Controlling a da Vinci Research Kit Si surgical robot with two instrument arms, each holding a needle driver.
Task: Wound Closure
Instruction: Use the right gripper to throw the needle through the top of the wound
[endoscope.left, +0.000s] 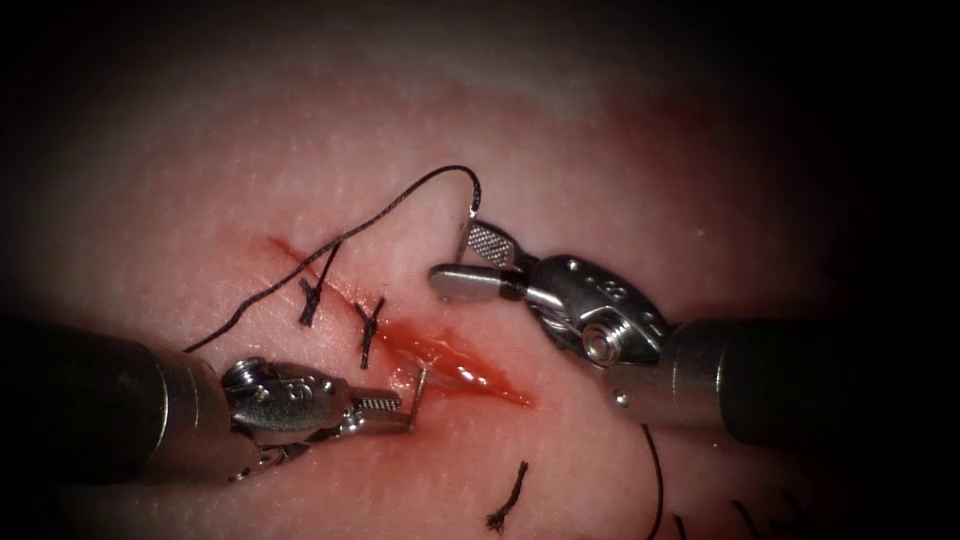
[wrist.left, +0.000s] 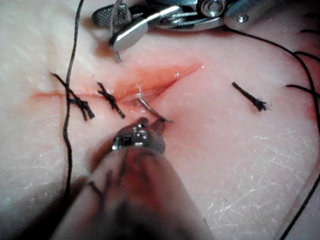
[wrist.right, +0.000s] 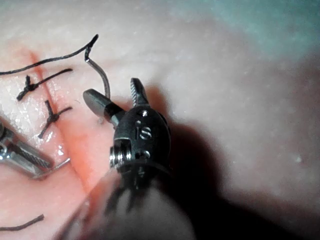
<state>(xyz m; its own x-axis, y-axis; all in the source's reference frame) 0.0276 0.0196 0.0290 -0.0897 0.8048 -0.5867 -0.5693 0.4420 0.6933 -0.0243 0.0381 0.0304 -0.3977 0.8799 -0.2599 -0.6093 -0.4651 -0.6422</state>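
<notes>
The cut (endoscope.left: 455, 362) gapes on the tissue (endoscope.left: 560, 170), wet with red fluid. The curved needle (endoscope.left: 421, 384) is in the tissue. Its tip end rises from the cut's left lip, and my left tool (endoscope.left: 408, 405) is just beside it. Its tail (endoscope.left: 472, 212) stands out on the right side of the cut, between the open jaws of my right tool (endoscope.left: 455, 258), which hold nothing. Black thread (endoscope.left: 400, 200) arcs from the tail leftward across the cut. The right wrist view shows the needle (wrist.right: 102, 80) passing between that tool's (wrist.right: 115, 95) spread jaws. The left wrist view has the needle (wrist.left: 152, 111) just ahead of the left tool (wrist.left: 150, 126).
Two tied stitches (endoscope.left: 310, 300) (endoscope.left: 368, 328) cross the cut's upper left part. A cut end of thread (endoscope.left: 508, 498) lies below the cut, and more thread (endoscope.left: 655, 470) trails under the right tool's shaft.
</notes>
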